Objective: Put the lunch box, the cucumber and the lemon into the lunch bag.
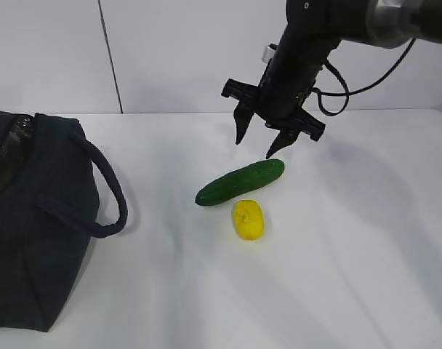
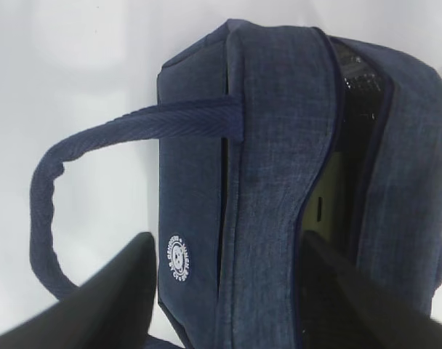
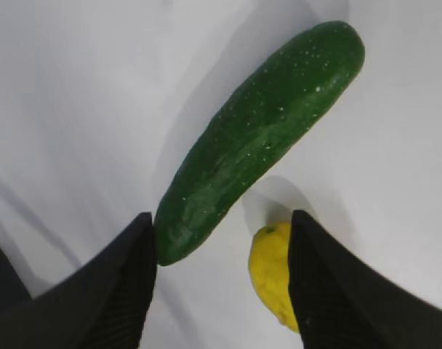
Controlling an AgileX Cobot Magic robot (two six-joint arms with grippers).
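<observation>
The dark green cucumber (image 1: 240,182) lies slanted mid-table, with the yellow lemon (image 1: 248,219) just in front of it. My right gripper (image 1: 262,139) hangs open and empty a little above the cucumber's far end. In the right wrist view the cucumber (image 3: 257,138) and the lemon (image 3: 273,273) show between and beyond the open fingers (image 3: 119,291). The navy lunch bag (image 1: 32,218) stands at the left, its top partly open. My left gripper (image 2: 224,291) is open above the bag (image 2: 272,182), near its white logo (image 2: 177,256). The lunch box is visible inside the bag.
One bag handle (image 1: 108,189) loops out toward the table's middle; in the left wrist view a handle (image 2: 83,167) arcs over the white table. The white table (image 1: 352,254) ends at a pale wall behind. A cable (image 1: 366,80) hangs from the right arm.
</observation>
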